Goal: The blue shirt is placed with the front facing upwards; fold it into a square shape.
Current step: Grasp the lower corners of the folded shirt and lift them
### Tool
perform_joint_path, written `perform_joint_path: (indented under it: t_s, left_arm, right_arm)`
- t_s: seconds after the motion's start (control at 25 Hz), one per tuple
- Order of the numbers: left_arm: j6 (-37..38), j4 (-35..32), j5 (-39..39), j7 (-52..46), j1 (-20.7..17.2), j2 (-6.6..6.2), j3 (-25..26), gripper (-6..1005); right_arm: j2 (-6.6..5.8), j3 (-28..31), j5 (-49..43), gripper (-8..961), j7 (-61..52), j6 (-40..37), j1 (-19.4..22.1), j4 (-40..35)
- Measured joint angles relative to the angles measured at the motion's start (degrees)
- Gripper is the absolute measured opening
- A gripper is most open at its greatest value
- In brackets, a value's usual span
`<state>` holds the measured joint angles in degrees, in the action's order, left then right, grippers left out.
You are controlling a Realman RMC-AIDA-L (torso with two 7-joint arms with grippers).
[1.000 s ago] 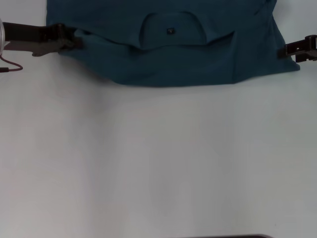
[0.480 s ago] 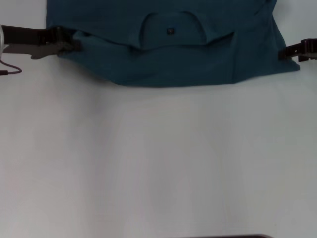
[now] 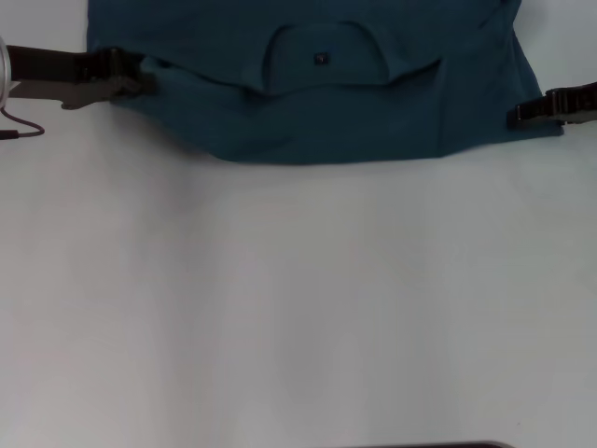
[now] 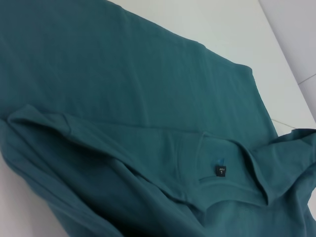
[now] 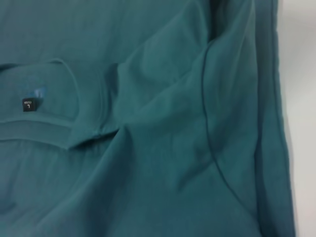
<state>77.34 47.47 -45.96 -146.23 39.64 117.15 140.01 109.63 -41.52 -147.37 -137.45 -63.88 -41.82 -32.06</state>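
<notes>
I see the soft, limp dark teal-blue cotton T-shirt [image 3: 317, 103]; left end effector [image 3: 140, 79] pinches its shoulder edge, right end effector [image 3: 518, 117], grip unclear, touches the opposite edge.

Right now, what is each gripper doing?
Left gripper: at the blue shirt, at its left edge; grip cannot be told.
Right gripper: at the shirt's right edge; cannot be told.

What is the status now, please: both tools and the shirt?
Left tool at the blue shirt's left edge. Right tool at its right edge. Shirt partly folded, neck label showing. Nothing in the way.
</notes>
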Motion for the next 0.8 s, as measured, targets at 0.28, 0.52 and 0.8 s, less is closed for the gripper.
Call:
perform_joint_path:
  t_s: [0.28,0.52,0.8]
  left_arm:
    - [-0.03,-0.06,0.0,-0.01,0.06,0.13,-0.06,17]
    - [-0.08,-0.05,0.0,0.07,-0.01,0.22,-0.16,18]
    - [-0.09,-0.12,0.0,0.14,-0.06,0.26,-0.24,20]
  right_arm:
    - [0.19,0.04,0.37,746,0.04,-0.62,-0.88,1.11]
    - [0.32,0.5,0.66,722,0.07,-1.55,-1.1,1.13]
    - [0.02,0.25,0.81,689,-0.95,-1.27,-0.49,0.55]
